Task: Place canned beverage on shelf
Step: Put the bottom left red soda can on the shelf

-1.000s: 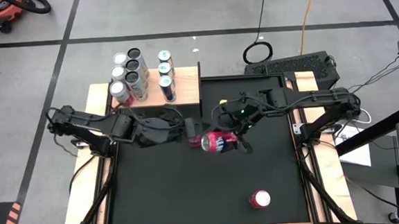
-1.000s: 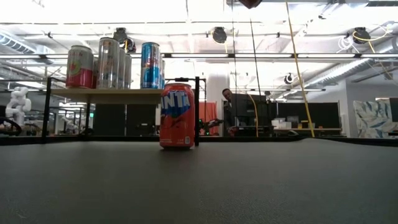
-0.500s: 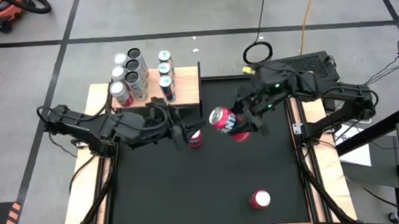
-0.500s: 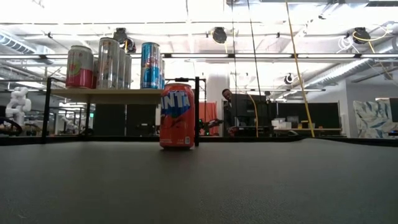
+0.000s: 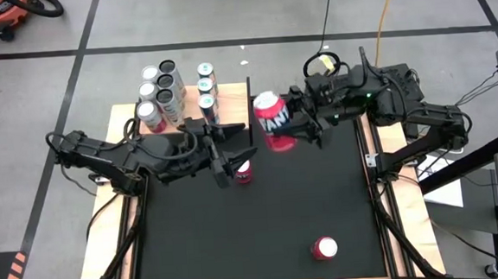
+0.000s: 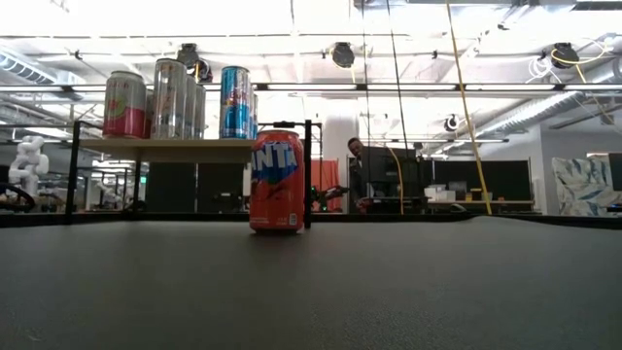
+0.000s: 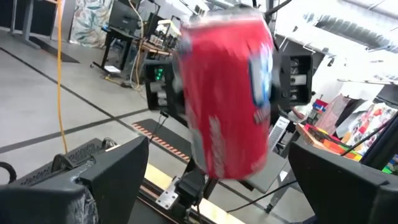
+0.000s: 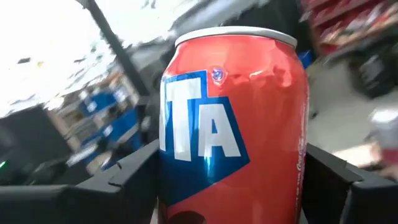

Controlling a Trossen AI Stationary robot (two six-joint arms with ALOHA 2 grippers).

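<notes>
**Red can held aloft beside the shelf**

The shelf [image 5: 230, 115] is seen at the table's [image 5: 349, 211] far left corner, with several cans on it. A red can [image 5: 273, 121] is clamped in the right gripper [image 5: 293, 124], just beside the shelf's edge. The left gripper [image 5: 226, 162] is spread wide and empty.

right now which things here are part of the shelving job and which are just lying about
Part of the job:
- Fanta can, held in the right tool
- wooden shelf
- cans already on the shelf
- left tool, open

Lying about:
- yellow cable
- red vacuum
</notes>
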